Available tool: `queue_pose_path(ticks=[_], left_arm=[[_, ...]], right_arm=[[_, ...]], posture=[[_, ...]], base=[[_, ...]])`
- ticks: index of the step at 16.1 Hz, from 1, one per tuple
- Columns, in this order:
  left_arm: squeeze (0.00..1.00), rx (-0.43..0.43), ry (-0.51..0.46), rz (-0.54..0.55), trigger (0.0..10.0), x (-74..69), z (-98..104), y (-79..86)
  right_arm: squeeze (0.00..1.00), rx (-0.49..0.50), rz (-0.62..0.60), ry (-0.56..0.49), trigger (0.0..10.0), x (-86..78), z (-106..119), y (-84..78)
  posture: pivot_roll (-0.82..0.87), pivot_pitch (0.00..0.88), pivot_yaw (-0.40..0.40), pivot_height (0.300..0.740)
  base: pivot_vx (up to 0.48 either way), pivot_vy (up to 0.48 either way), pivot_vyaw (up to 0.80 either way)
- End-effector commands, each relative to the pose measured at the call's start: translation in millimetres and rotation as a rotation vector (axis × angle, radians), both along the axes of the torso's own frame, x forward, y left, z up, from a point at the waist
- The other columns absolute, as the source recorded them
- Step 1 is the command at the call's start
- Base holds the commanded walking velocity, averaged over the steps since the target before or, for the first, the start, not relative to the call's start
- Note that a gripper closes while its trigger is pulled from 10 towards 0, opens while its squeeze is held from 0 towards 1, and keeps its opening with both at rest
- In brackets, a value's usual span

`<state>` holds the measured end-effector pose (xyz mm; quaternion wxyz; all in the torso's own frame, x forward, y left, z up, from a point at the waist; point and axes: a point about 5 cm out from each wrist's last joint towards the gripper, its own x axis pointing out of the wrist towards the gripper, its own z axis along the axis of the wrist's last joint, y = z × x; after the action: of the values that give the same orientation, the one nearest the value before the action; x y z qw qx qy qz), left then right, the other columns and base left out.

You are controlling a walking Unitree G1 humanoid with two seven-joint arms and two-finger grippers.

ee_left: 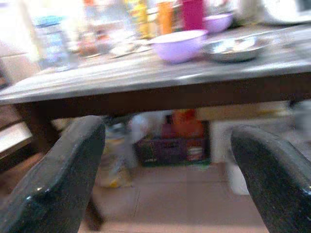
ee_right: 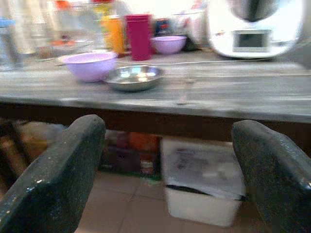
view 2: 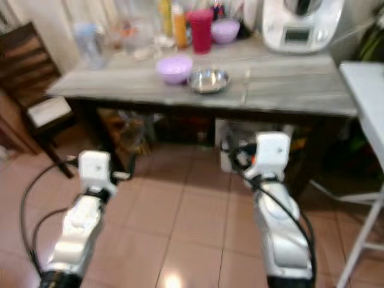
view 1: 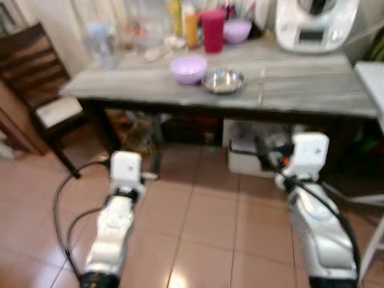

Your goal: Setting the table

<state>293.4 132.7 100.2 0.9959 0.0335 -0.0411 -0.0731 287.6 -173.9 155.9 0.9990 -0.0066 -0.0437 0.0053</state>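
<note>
Bowls first: we are facing the table (view 1: 300, 90), where a lilac bowl (view 1: 188, 68) is sitting just left of, and close beside, a steel bowl (view 1: 223, 80) near the front edge. Left tool (ee_left: 160, 179) and right tool (ee_right: 167, 174) are both hanging spread open and empty, above table height, likely because we are standing too far off to reach.
</note>
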Motion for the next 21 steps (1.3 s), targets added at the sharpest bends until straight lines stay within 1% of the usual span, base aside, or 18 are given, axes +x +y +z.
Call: queue_pose_path(ticks=[1,4,7,9,10,16,19,21], left_arm=[[0.00,-0.003,-0.021,-0.003,10.0,2.0,5.6,4.0],[0.00,-0.022,-0.022,-0.022,10.0,1.5,5.6,-0.7],[0.00,-0.031,-0.022,-0.034,10.0,1.3,5.3,-1.4],[0.00,-0.035,-0.024,-0.036,10.0,2.4,6.0,-1.9],[0.00,-0.036,-0.023,-0.038,10.0,2.9,5.9,-2.5],[0.00,-0.044,-0.029,-0.046,10.0,3.4,7.5,-5.8],[0.00,-0.045,-0.030,-0.046,10.0,3.3,7.6,-7.2],[0.00,-0.038,-0.031,-0.043,10.0,4.4,8.1,-5.7]], right_arm=[[0.00,0.010,0.006,-0.004,10.0,1.9,1.8,3.4],[0.00,0.026,0.017,0.006,10.0,3.6,1.3,4.5],[0.00,0.022,0.022,0.010,10.0,2.9,0.7,5.5],[0.00,0.018,0.022,0.012,10.0,3.3,0.9,4.9],[0.00,0.018,0.022,0.011,10.0,3.6,1.3,4.6],[0.00,0.015,0.026,0.008,10.0,3.1,1.7,4.6],[0.00,0.030,0.047,-0.033,10.0,2.8,6.9,6.4],[0.00,0.038,0.042,0.001,10.0,4.0,3.4,8.9]], posture=[[-0.24,0.066,0.057,0.740],[-0.24,0.069,0.054,0.740],[-0.24,0.071,0.052,0.740],[-0.25,0.072,0.051,0.740],[-0.25,0.071,0.050,0.740],[-0.25,0.069,0.044,0.740],[-0.24,0.069,0.043,0.740],[-0.24,0.068,0.044,0.740]], base=[[0.000,0.000,0.00],[0.000,0.000,0.00],[0.000,-0.299,0.00],[0.000,-0.302,-0.76],[0.000,-0.420,-0.62],[0.000,-0.421,0.00],[0.000,-0.420,0.00],[0.000,-0.420,0.00]])
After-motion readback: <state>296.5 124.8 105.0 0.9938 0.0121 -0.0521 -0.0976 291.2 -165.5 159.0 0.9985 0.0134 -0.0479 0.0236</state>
